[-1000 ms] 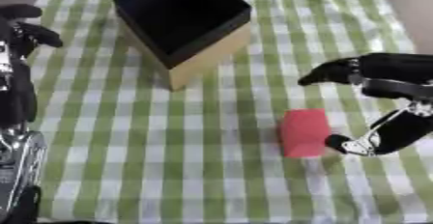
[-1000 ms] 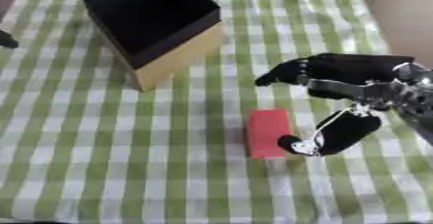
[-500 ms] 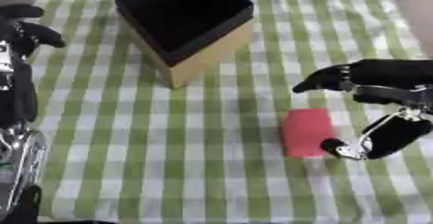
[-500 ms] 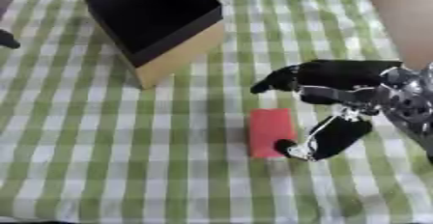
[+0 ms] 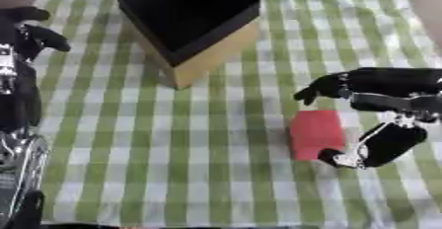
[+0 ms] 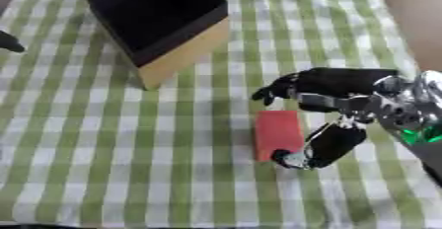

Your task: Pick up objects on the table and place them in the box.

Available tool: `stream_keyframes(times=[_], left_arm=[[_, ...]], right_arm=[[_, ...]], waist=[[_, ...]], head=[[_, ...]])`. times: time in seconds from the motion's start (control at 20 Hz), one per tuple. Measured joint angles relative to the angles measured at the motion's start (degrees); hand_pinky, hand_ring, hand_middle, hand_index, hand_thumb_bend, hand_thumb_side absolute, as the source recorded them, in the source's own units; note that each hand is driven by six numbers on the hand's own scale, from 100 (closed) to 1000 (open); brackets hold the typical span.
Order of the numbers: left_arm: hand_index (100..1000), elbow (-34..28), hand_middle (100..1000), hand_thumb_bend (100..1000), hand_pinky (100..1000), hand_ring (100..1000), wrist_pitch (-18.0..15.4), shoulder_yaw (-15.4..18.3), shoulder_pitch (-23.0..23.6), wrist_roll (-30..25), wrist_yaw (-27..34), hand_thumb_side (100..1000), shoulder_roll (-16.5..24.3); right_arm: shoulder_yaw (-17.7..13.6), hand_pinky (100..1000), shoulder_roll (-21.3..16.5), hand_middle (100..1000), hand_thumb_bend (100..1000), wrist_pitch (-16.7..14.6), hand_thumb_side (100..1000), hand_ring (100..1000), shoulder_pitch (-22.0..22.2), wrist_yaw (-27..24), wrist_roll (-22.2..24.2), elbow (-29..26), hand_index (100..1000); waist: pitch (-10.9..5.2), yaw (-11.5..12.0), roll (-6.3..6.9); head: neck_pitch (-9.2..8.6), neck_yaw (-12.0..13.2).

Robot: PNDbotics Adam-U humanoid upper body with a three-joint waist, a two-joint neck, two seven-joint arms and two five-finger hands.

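Since a second ago our right robot hand [image 6: 341, 117] has slid in toward the red block [image 6: 278, 129] and now brackets it: thumb at the block's near right corner, fingers [image 6: 280, 89] spread wide just beyond its far edge. We cannot tell whether either touches it. We see no writing on the block, which lies flat on the green checked table [image 5: 216, 173]. Farther back stands the open box [image 5: 190, 23], black inside. Our left robot hand [image 5: 26, 30] rests at the left edge, fingers relaxed.
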Motion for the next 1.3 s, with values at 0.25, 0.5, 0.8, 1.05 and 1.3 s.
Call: stream_keyframes(times=[0.25,0.5,0.8,1.05,1.3], left_arm=[[685,0.0,603,100,480,500,0.13,-0.01,0.0,-0.16,0.0,727,-0.01],[685,0.0,604,100,479,500,0.14,-0.02,0.0,-0.34,0.0,730,-0.02],[685,0.0,605,100,475,500,0.14,-0.03,-0.01,-0.59,0.0,733,-0.03],[685,0.0,605,100,473,500,0.25,-0.04,-0.01,-0.93,-0.04,732,-0.04],[684,0.0,605,100,470,500,0.37,-0.06,-0.02,-1.41,-0.07,739,-0.04]], right_arm=[[0.35,968,0.49,709,346,0.03,422,999,-0.01,0.86,-0.1,1.05,956],[0.98,960,0.86,684,352,-0.22,381,986,0.0,1.96,-0.11,2.16,916],[1.73,946,1.21,686,323,-0.45,317,948,0.04,2.95,-0.27,3.56,886],[2.01,954,1.66,743,345,-0.37,368,970,0.51,3.11,-1.12,4.85,920],[1.67,922,1.75,652,248,-0.35,382,940,0.85,3.13,-1.72,4.8,843]], waist=[[0.29,0.17,0.05],[0.57,0.21,0.19],[0.75,0.28,0.21],[0.95,0.32,0.3],[1.09,0.14,0.18]], head=[[-0.26,0.0],[-0.32,0.0],[-0.37,0.0],[-0.67,0.01],[-0.75,0.05]])
